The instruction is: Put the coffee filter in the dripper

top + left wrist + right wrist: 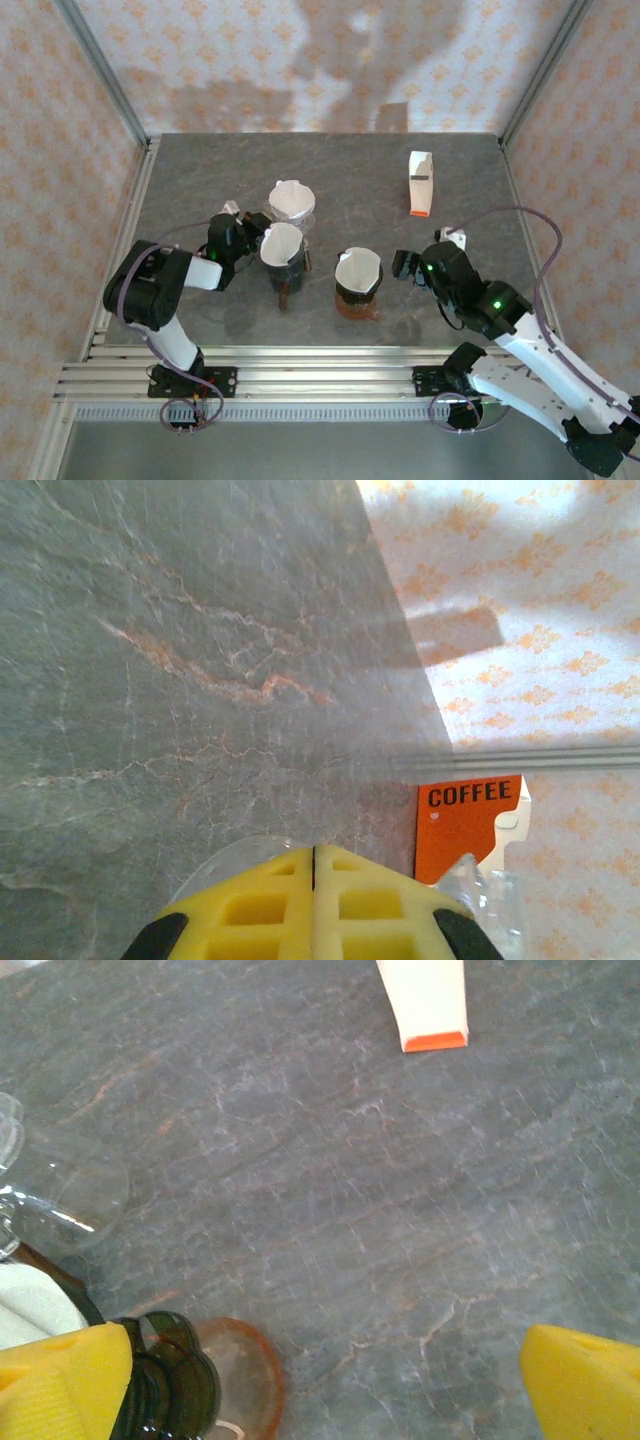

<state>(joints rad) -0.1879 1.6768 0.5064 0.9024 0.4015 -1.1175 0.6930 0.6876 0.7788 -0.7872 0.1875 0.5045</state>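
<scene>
Three drippers stand mid-table, each with a white paper filter inside: a clear one [291, 203], a dark one [282, 253] and an orange-brown one [358, 280]. My left gripper [248, 238] is by the dark dripper's left rim. Its yellow fingers [250, 905] are shut, pads together with no paper showing between them. A clear rim [225, 865] curves just ahead of them. My right gripper [405, 263] is to the right of the orange-brown dripper, open and empty, with its fingers [60, 1380] wide apart. That dripper's orange base [240, 1380] and dark handle [165, 1385] lie at its lower left.
The white and orange coffee filter box [421, 183] stands at the back right, and its COFFEE label [465, 815] is readable in the left wrist view. The clear dripper's glass [65, 1190] is at the left of the right wrist view. Bare grey table [470, 215] spreads around the box.
</scene>
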